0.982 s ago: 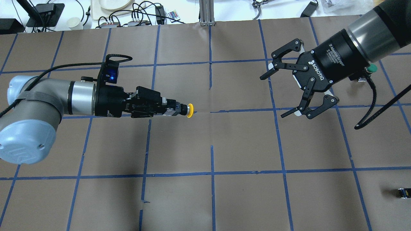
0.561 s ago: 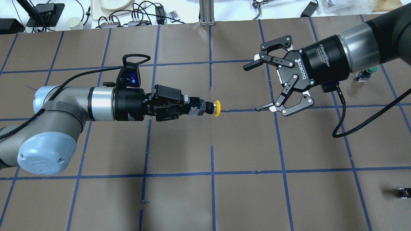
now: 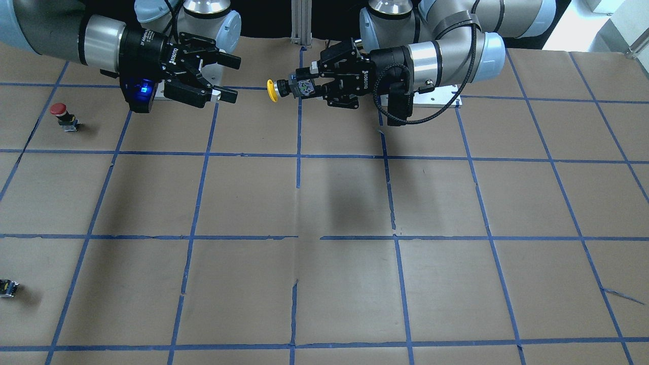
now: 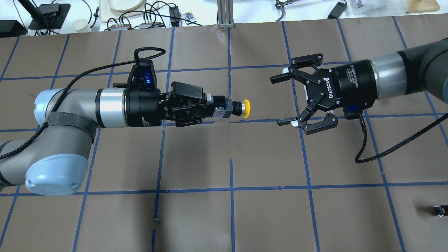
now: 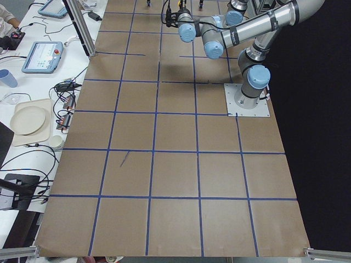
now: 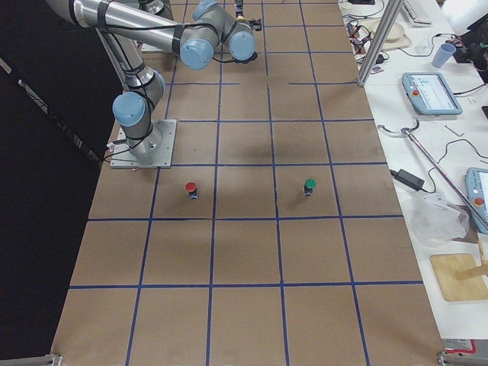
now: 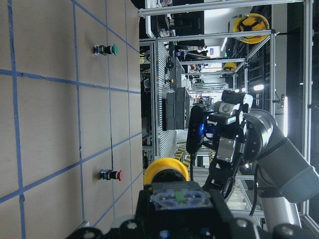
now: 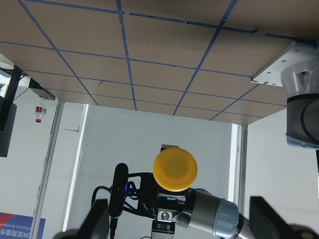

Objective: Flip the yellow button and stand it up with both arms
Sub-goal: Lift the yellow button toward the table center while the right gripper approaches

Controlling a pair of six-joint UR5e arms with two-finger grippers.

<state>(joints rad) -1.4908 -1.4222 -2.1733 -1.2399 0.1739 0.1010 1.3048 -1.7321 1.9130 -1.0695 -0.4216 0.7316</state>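
Overhead, the left arm reaches in from the left side and lies stretched out above the table, whose brown paper cover is crossed by blue tape lines. At its tip the left gripper is clenched on the black-grey body of the yellow button. The button is held sideways in the air, clear of the table, near the middle of the workspace, with its round yellow cap pointing away from the left arm. Just beyond the cap, with a gap between them, the right gripper faces it with its jaws spread wide and nothing between them. Behind it the right arm comes in from the right side. In the right wrist view the cap shows face-on, centred between the two jaws at the lower corners of the picture. Further to the robot's right, a red-capped button and a green-capped button stand on the table, well apart from both grippers. The red-capped button's black body shows at the top view's right edge.
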